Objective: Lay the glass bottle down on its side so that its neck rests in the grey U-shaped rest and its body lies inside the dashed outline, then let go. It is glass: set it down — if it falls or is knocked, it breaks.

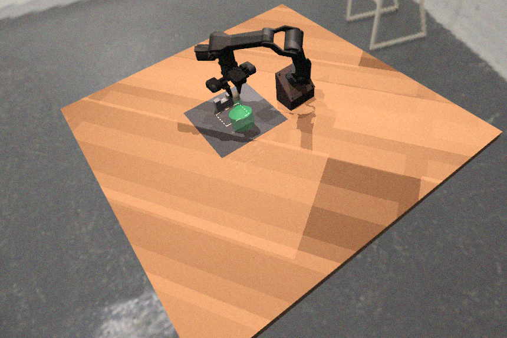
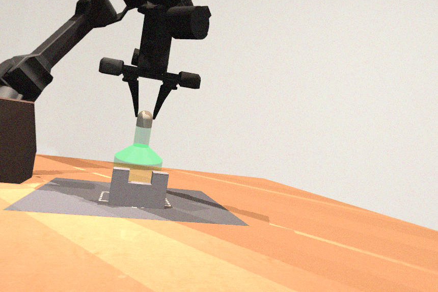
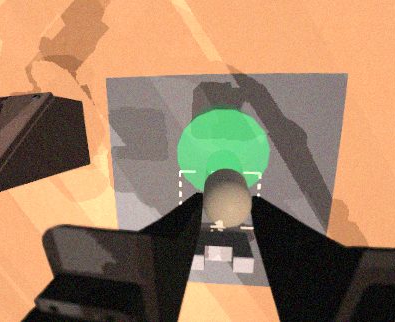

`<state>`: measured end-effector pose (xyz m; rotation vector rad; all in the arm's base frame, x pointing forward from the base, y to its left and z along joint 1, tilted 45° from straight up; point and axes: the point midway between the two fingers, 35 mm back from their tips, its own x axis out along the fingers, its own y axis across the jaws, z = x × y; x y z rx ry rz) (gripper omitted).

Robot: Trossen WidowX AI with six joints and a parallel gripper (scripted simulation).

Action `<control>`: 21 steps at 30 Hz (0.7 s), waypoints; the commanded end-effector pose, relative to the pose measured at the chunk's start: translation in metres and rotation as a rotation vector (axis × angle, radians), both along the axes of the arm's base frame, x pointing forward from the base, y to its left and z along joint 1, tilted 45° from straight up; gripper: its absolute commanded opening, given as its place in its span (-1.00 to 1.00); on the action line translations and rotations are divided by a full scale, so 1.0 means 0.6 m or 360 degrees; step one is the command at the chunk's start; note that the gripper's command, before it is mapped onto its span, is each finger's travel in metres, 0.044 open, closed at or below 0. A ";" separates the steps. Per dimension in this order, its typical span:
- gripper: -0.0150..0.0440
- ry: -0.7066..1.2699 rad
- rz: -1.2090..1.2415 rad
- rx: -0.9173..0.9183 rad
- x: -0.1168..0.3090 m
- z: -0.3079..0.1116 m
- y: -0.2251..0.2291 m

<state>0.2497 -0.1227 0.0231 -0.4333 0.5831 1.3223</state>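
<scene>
My fingers (image 1: 235,94) (image 2: 145,117) point down and pinch the round, brown top of the green glass bottle (image 1: 242,117) (image 2: 138,155) (image 3: 223,130). The bottle hangs below my fingers, almost straight up but a little tilted. It is not lying on its side. The grey U-shaped rest (image 1: 223,103) (image 2: 138,194) (image 3: 223,242) stands on the dark mat (image 1: 223,147) (image 2: 46,203) (image 3: 148,92), lower than my fingertips. White dashes (image 1: 221,120) (image 2: 102,196) (image 3: 180,187) are down there too, near the rest.
</scene>
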 end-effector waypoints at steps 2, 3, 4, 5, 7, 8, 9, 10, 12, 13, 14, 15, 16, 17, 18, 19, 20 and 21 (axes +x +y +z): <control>-0.08 0.0000 0.0002 -0.0011 -0.003 -0.011 -0.013; -0.08 0.0000 0.0002 -0.0008 -0.003 -0.012 -0.014; -0.08 0.0000 0.0001 -0.0005 -0.003 -0.013 -0.015; -0.08 0.0000 0.0000 -0.0001 -0.003 -0.013 -0.016; -0.08 0.0000 -0.0002 0.0005 -0.004 -0.015 -0.018; -0.08 0.0000 -0.0003 0.0008 -0.004 -0.016 -0.019; -0.08 0.0000 -0.0003 0.0011 -0.004 -0.017 -0.019; -0.08 0.0000 -0.0004 0.0015 -0.004 -0.018 -0.020; -0.08 0.0000 -0.0006 0.0021 -0.005 -0.019 -0.022; -0.08 0.0000 -0.0007 0.0024 -0.005 -0.020 -0.023; -0.08 0.0000 -0.0008 0.0027 -0.005 -0.021 -0.024; -0.08 0.0000 -0.0009 0.0030 -0.005 -0.022 -0.025; -0.08 0.0000 -0.0010 0.0033 -0.006 -0.023 -0.025; -0.08 0.0000 -0.0010 0.0036 -0.006 -0.024 -0.026; -0.08 0.0000 -0.0011 0.0039 -0.006 -0.025 -0.027; -0.08 0.0000 -0.0012 0.0042 -0.006 -0.026 -0.028; -0.08 0.0000 -0.0013 0.0045 -0.006 -0.027 -0.029; -0.08 0.0000 -0.0014 0.0049 -0.006 -0.028 -0.030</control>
